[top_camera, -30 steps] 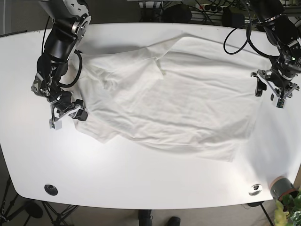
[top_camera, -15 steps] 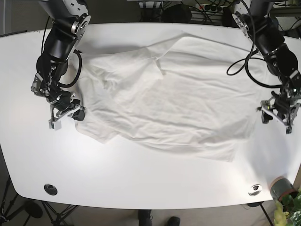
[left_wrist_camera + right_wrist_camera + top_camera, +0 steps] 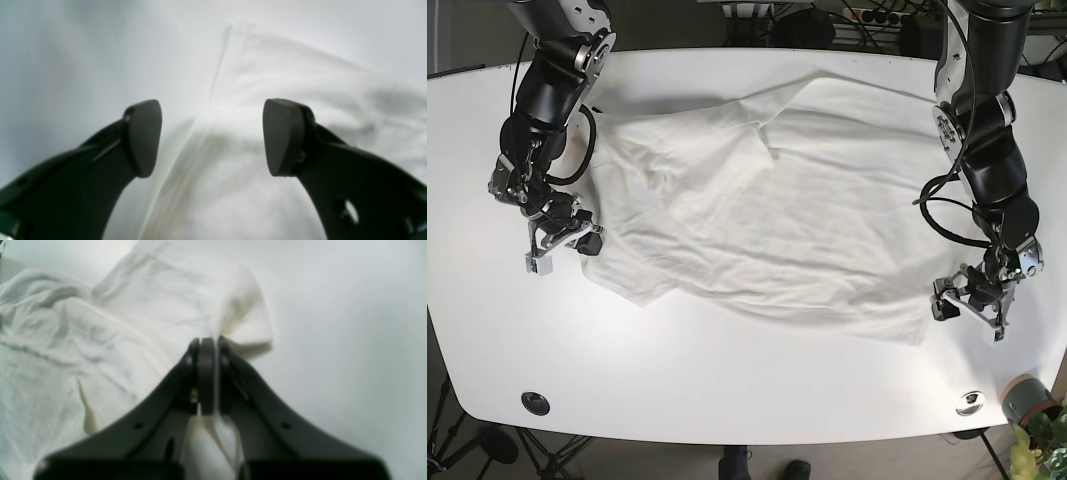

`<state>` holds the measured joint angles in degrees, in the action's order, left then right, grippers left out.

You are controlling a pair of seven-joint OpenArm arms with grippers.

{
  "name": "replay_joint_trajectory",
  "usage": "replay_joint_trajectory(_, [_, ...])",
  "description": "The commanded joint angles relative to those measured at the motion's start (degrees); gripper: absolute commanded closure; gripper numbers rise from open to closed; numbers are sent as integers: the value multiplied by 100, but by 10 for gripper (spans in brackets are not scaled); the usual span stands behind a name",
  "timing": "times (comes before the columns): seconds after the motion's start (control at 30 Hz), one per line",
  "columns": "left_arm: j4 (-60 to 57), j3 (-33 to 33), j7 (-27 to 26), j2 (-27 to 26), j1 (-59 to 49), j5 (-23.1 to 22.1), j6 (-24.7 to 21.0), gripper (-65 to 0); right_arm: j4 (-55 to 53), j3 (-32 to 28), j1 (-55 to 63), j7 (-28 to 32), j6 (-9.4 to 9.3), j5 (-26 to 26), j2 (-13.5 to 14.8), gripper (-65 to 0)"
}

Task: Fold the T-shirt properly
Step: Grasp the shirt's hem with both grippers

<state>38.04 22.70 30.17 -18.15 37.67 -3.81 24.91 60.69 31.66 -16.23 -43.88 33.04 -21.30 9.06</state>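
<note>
A white T-shirt [image 3: 787, 220] lies spread and wrinkled across the white table [image 3: 727, 380]. My left gripper [image 3: 970, 312] hovers at the shirt's lower right corner, on the right side of the base view. In the left wrist view this gripper [image 3: 211, 136] is open, and the T-shirt [image 3: 300, 76] edge runs between its fingers. My right gripper [image 3: 562, 250] is at the shirt's left edge. The right wrist view shows it [image 3: 206, 350] shut on a fold of the T-shirt [image 3: 100, 340].
A black grommet [image 3: 535, 402] and a silver disc [image 3: 970, 402] sit near the table's front edge. A grey pot [image 3: 1025, 397] with a green plant [image 3: 1047, 440] stands at the front right corner. Cables run behind the far edge.
My left arm has travelled down the table's right side, from beside the shirt's upper right to its lower right corner. The right gripper has barely shifted at the left edge.
</note>
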Motion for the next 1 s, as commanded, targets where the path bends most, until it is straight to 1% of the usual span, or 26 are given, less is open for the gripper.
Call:
replay_joint_trajectory(0.0, [-371, -156, -490, -106, 378, -80, -174, -465, 107, 3, -131, 111, 41, -125, 65, 0])
replay_joint_trajectory(0.1, [-855, -367, -842, -106, 571, -80, -271, -481, 107, 3, -131, 111, 41, -125, 57, 0])
replay_joint_trajectory(0.27, [-1286, -490, -1079, -106, 659, -80, -271, -483, 107, 3, -122, 111, 41, -125, 39, 0])
replay_joint_trajectory(0.43, [-1329, -498, -1070, -106, 624, -80, -271, -483, 107, 3, -122, 111, 77, -125, 39, 0])
replay_joint_trajectory(0.73, [-1329, -507, -1026, -62, 255, -98, -236, -481, 107, 3, -122, 111, 77, -143, 39, 0])
replay_joint_trajectory(0.83, [-1329, -507, -859, -27, 176, -107, -236, -479, 107, 3, -122, 111, 77, -160, 39, 0])
replay_joint_trajectory(0.93, [-1329, -507, -824, 61, 176, -107, -227, -476, 107, 3, -122, 111, 77, -143, 39, 0])
replay_joint_trajectory(0.97, [-1329, -507, -824, 61, 176, -107, -192, -467, 107, 3, -131, 111, 77, -143, 39, 0])
